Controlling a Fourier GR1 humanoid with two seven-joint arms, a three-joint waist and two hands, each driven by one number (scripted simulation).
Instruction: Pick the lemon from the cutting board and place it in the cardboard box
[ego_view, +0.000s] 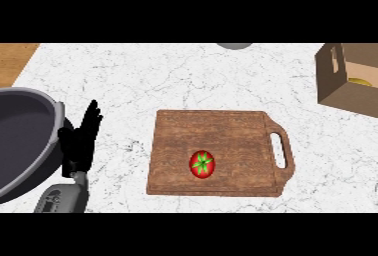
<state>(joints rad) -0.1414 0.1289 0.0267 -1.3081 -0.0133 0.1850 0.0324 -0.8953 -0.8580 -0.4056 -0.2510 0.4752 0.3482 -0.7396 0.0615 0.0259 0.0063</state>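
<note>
Looking down, my left hand (80, 142) rests beside the grey pot (22, 140), fingers straight and pointing up, holding nothing. The lemon (359, 81) shows as a yellow patch inside the cardboard box (347, 97), well apart from the cutting board (221, 135), where a tomato (202, 163) lies.

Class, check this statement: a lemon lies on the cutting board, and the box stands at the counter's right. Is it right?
No, the fruit is wrong: the head view shows a tomato on the cutting board; the box does stand at the counter's right.
</note>
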